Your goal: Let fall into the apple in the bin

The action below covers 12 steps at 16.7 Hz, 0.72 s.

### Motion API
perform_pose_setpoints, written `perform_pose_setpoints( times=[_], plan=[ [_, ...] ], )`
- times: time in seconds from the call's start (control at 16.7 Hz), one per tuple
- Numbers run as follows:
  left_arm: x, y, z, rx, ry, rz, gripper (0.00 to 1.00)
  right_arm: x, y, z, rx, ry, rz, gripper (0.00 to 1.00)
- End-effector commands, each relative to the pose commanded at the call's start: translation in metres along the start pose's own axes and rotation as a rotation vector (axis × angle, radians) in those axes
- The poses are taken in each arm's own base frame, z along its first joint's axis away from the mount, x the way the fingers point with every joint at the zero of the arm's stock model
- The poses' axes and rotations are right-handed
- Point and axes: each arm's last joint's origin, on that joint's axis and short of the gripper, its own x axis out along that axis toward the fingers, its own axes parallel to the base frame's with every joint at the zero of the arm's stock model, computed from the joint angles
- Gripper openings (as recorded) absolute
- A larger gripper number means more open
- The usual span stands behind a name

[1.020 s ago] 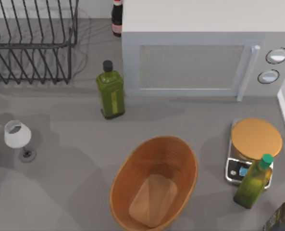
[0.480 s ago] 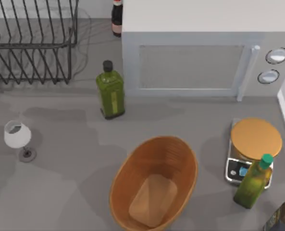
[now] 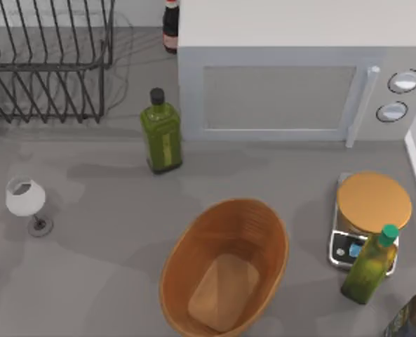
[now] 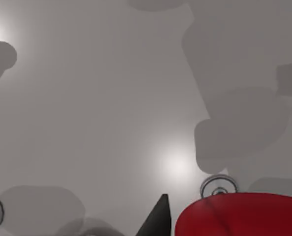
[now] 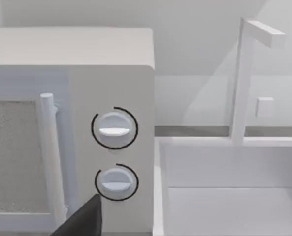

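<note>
The apple (image 4: 244, 214) is a plain red thing close under the left wrist camera, held high above the grey table. My left gripper (image 4: 219, 227) is shut on it, and one dark fingertip (image 4: 158, 221) shows beside it. The bin (image 3: 244, 219), an oval orange-brown ribbed basket, stands at the table's front middle in the top view with nothing inside. A dark part of my right gripper (image 5: 85, 221) shows in the right wrist view, facing the microwave's two knobs.
A white microwave (image 3: 285, 84) stands at the back. A green bottle (image 3: 161, 133) is left of it and a dish rack (image 3: 46, 63) at back left. A wine glass (image 3: 25, 198) is at the left. A scale (image 3: 373, 203) and a second green bottle (image 3: 370, 265) are right of the bin.
A dark piece of my left arm that showed at the top view's left edge beside the wine glass has gone from that view. The shadows on the table have shifted.
</note>
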Motion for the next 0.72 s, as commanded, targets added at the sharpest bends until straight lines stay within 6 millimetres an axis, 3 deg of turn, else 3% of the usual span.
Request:
perform_pose_setpoints(
  times=[0.3, 0.42, 0.54, 0.72],
  plan=[
    [0.002, 0.001, 0.000, -0.001, 0.004, -0.003, 0.00, 0.000, 0.000, 0.000, 0.000, 0.000, 0.000, 1.00],
    [0.002, -0.008, 0.005, 0.037, 0.004, -0.006, 0.00, 0.000, 0.000, 0.000, 0.000, 0.000, 0.000, 1.00],
    [0.003, -0.029, 0.015, 0.119, 0.002, -0.012, 0.00, 0.000, 0.000, 0.000, 0.000, 0.000, 0.000, 1.00],
    [0.001, -0.081, 0.033, 0.304, -0.010, -0.022, 0.00, 0.000, 0.000, 0.000, 0.000, 0.000, 0.000, 1.00]
  ],
)
